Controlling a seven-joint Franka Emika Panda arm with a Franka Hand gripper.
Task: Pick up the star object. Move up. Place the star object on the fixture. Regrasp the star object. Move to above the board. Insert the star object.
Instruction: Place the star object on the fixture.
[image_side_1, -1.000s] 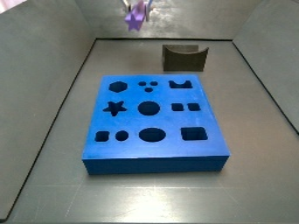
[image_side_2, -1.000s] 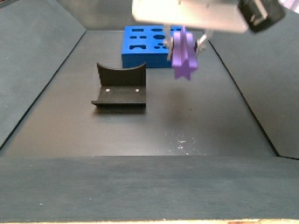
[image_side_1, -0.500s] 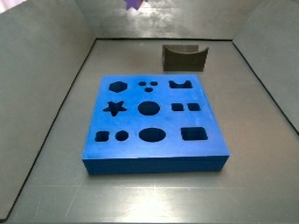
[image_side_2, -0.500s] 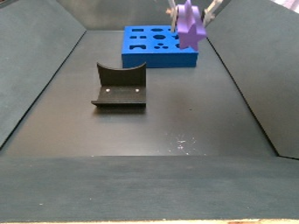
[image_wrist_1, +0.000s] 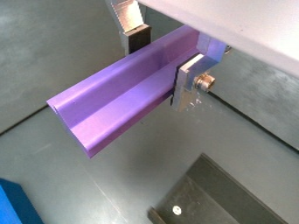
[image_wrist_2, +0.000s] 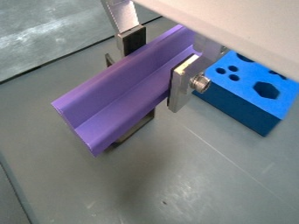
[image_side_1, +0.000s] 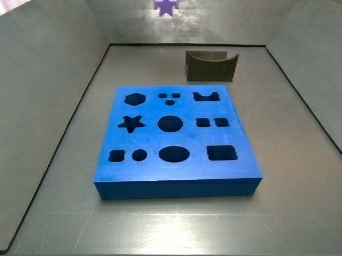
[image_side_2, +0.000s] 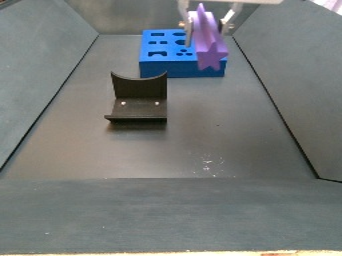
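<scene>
Dark grey matte flooring (image_side_1: 54, 190) fills the work area, walled on its sides by pale grey panels; we see it in both side views. On it lies one blue board (image_side_1: 175, 142), centred in a side view and at the far end, upper middle of the frame, in a side view (image_side_2: 171, 53). We count thirteen dark cut-outs in its top: a hexagon, a star, a large circle, an oval, squares, small round holes and a notched shape.

One fixture (image_side_2: 135, 99) stands on the floor, left of centre in a side view, apart from the board; in a side view (image_side_1: 211, 66) it sits beyond the board's far edge, upper right of centre.

We see one star object (image_side_2: 206, 42), purple, held aloft at the top of the frame, overlapping the board's right end in the picture. In a side view (image_side_1: 166, 8) only its star-shaped end shows at the top edge. Both wrist views show it as a long ribbed prism (image_wrist_1: 125, 93) lying crosswise between the two fingers.

Our gripper (image_wrist_2: 149, 63) is clenched on the star object, one silver finger plate (image_wrist_2: 181, 83) pressed to its near side and one (image_wrist_2: 131, 35) behind it. In a wrist view the board's corner (image_wrist_2: 246, 87) shows beside the finger.
</scene>
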